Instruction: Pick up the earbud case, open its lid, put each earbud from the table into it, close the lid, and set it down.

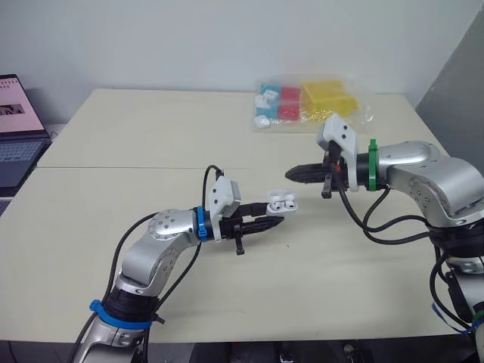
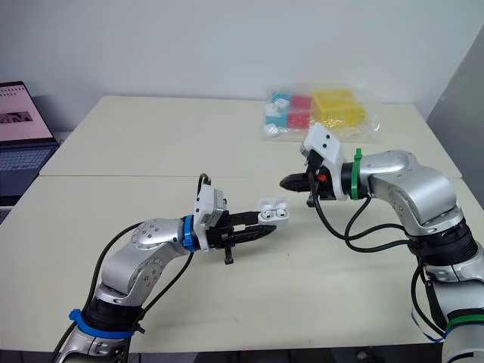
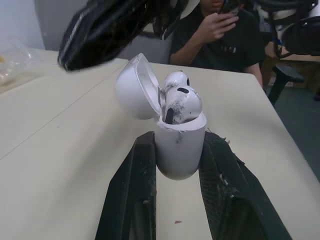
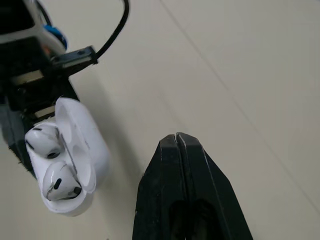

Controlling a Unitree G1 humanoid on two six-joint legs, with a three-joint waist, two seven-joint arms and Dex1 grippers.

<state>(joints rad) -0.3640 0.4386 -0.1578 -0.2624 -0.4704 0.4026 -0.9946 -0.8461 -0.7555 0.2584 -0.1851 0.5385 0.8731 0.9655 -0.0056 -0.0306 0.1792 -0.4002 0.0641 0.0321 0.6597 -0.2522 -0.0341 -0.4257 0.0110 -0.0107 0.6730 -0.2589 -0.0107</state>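
Note:
The white earbud case (image 1: 281, 203) is held above the table with my left gripper (image 1: 274, 221) shut on its body. Its lid (image 3: 136, 87) stands open, hinged back. Two white earbuds (image 3: 179, 100) sit in the case, stems down. In the right wrist view the case (image 4: 67, 162) shows both earbuds (image 4: 50, 162) seated. My right gripper (image 1: 291, 175) hovers a little to the right of the case and above it, fingers pressed together with nothing between them (image 4: 177, 142).
A clear bag of red, yellow and blue items (image 1: 310, 102) lies at the table's far side. A laptop (image 1: 17, 128) stands beyond the left edge. A person in dark clothes (image 3: 220, 30) sits past the table in the left wrist view.

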